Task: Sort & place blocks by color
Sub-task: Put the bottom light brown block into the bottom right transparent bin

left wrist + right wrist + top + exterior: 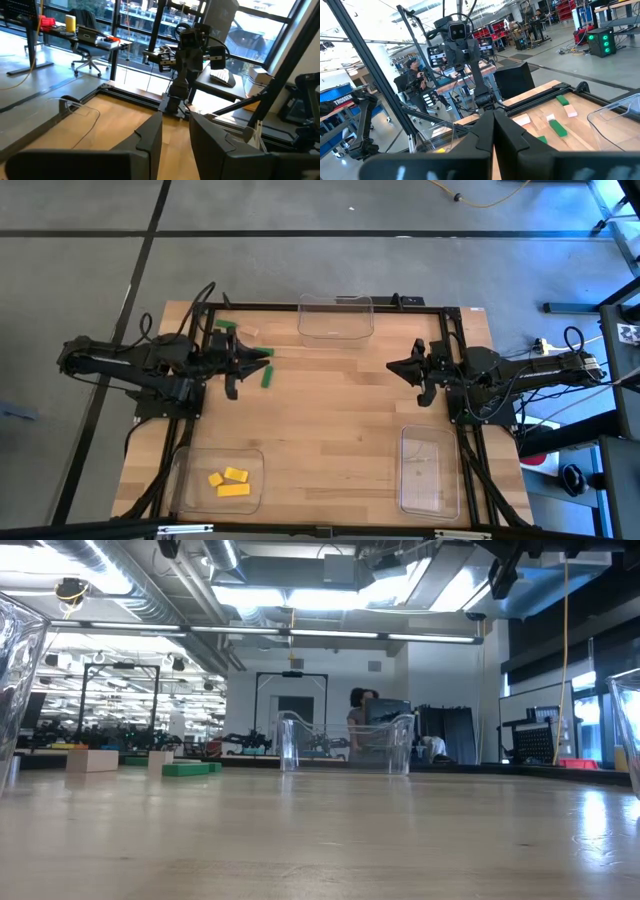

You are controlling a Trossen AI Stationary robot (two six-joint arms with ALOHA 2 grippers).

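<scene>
Three yellow blocks lie in the clear tray at the counter corner nearest the left arm. Green blocks rest on the counter beside the left gripper, whose jaws stand slightly apart, empty. Across the counter, the right gripper hovers, jaws closed, holding nothing.

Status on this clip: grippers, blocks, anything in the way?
Left gripper over green blocks, empty, fingers apart. Right gripper shut, waiting mid-table. Yellow blocks in near-left tray. Nothing in the way.
</scene>
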